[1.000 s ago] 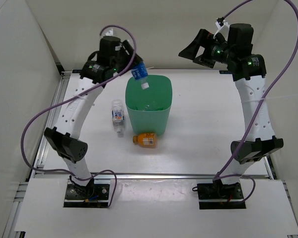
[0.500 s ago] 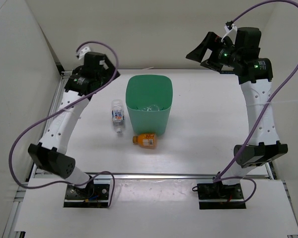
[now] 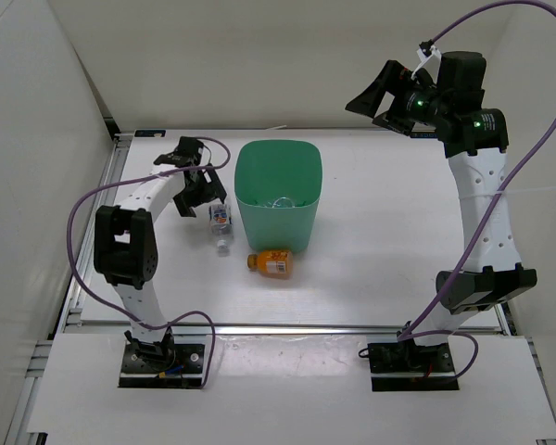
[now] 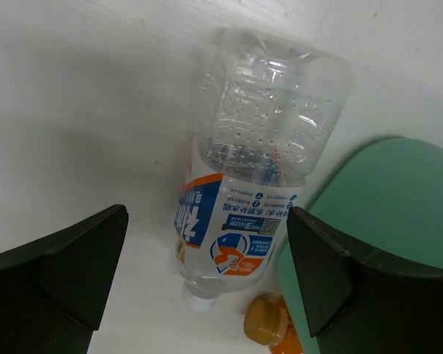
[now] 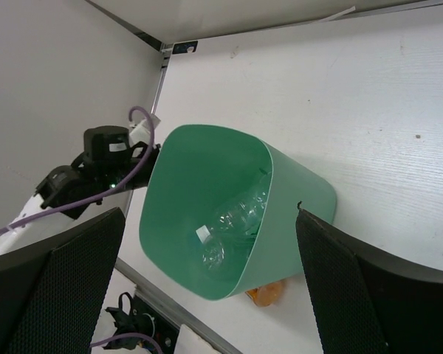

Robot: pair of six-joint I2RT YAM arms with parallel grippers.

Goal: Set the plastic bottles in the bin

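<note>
Left gripper [image 4: 207, 221] has dropped down beside the bin [image 3: 278, 218].
It hangs wide open over a labelled bottle [image 4: 244, 214] on the table [image 3: 380, 241]. Right gripper [image 3: 372, 102] is open too. Clear bottles [image 5: 240, 217] lie inside the bin.

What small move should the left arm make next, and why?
Probably lower the left gripper and close its jaws on the labelled clear bottle: the jaws stand open above it, and it lies on the table beside the bin.
</note>
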